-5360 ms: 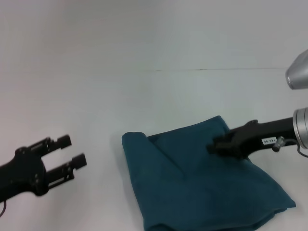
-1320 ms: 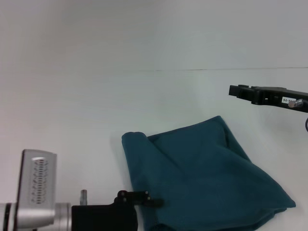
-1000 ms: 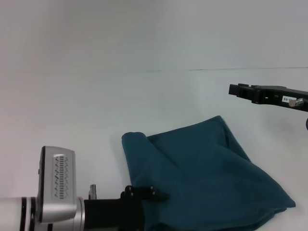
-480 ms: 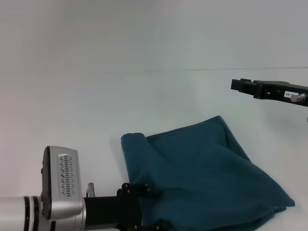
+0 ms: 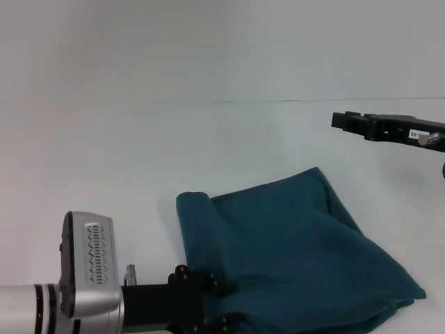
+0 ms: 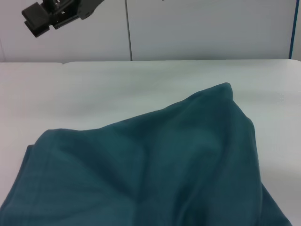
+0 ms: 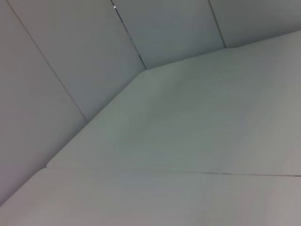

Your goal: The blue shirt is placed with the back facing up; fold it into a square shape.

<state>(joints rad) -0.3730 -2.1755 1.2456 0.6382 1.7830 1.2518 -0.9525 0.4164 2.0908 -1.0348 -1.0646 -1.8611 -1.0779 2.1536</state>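
The blue shirt (image 5: 292, 250) lies folded into a rough four-sided shape on the white table (image 5: 104, 160), with a rolled edge at its far left corner. It fills the lower part of the left wrist view (image 6: 141, 165) as plain teal cloth. My left gripper (image 5: 221, 303) is low at the shirt's near left edge, open, with one finger (image 5: 208, 281) over the cloth and the other (image 5: 231, 322) nearer the table's front. My right gripper (image 5: 348, 122) hangs in the air beyond the shirt's far right corner, clear of the cloth. It also shows in the left wrist view (image 6: 42, 19).
The white table stretches far and left of the shirt, with a thin seam (image 5: 278, 101) across it. The right wrist view shows only the table top (image 7: 188, 132) and the wall panels (image 7: 70, 61).
Since about a second ago my left arm has barely moved at the shirt's near left edge. My right gripper has risen slightly. The shirt has not moved.
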